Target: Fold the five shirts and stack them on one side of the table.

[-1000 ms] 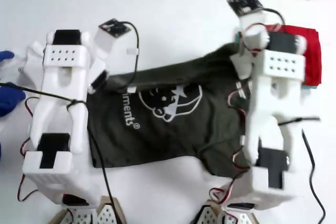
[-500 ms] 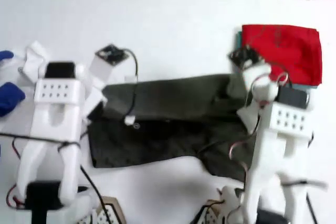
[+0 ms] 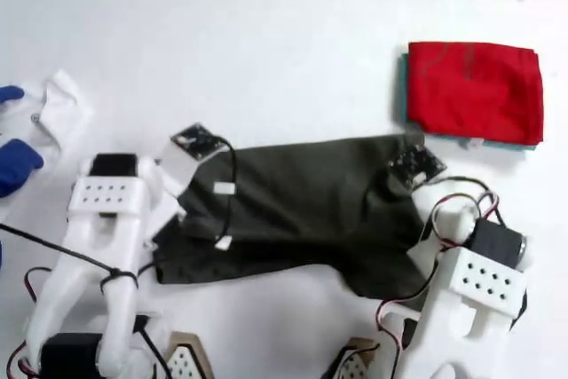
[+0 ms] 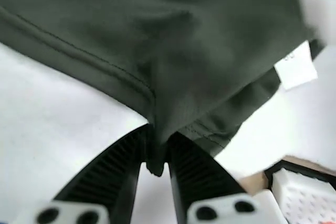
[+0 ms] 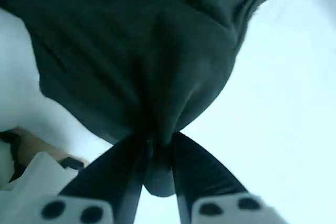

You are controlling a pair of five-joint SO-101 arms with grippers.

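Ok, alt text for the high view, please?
The left gripper and right gripper each pinch one end of a dark green shirt on a white table. A folded red shirt sits on a teal shirt farther back.

The shirt (image 3: 302, 206) is lying across the middle of the table (image 3: 284, 33), stretching from 9 to 3 o'clock. The left gripper (image 4: 156, 148) is pinching its 9 o'clock end, the right gripper (image 5: 157, 148) its 3 o'clock end. The pile (image 3: 475, 90) is sitting at 2 o'clock, just beside the shirt's far corner.
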